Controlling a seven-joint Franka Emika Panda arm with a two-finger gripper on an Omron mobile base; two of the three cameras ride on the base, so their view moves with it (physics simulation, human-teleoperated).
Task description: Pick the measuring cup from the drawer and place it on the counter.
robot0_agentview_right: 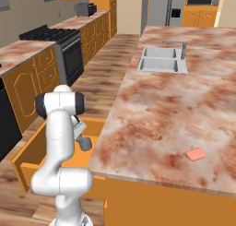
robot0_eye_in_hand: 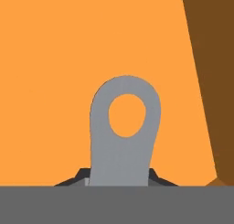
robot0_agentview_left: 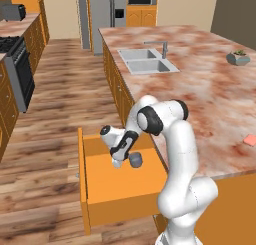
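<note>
The orange drawer (robot0_agentview_left: 83, 165) (robot0_agentview_right: 26, 152) stands pulled out below the marbled counter (robot0_agentview_left: 200, 91) (robot0_agentview_right: 161, 110). Inside it the small dull-grey measuring cup (robot0_agentview_left: 136, 160) (robot0_agentview_right: 86, 144) sits low over the drawer floor, right at the end of my hand. My gripper (robot0_agentview_left: 125, 161) (robot0_agentview_right: 81, 138) reaches down into the drawer. In the hand view the measuring cup's (robot0_eye_in_hand: 124, 147) flat handle, with its round hole, rises from between my gripper's (robot0_eye_in_hand: 118, 181) dark fingertips, which press in on both sides of it. The cup's bowl is hidden in that view.
A grey double sink (robot0_agentview_left: 147, 60) (robot0_agentview_right: 163, 59) lies far along the counter. A flat pink block (robot0_agentview_left: 250, 139) (robot0_agentview_right: 196, 154) rests near the counter's near edge, a grey-blue bowl with a plant (robot0_agentview_left: 238, 57) farther back. A black stove (robot0_agentview_left: 15, 64) (robot0_agentview_right: 55, 38) stands across the wooden floor.
</note>
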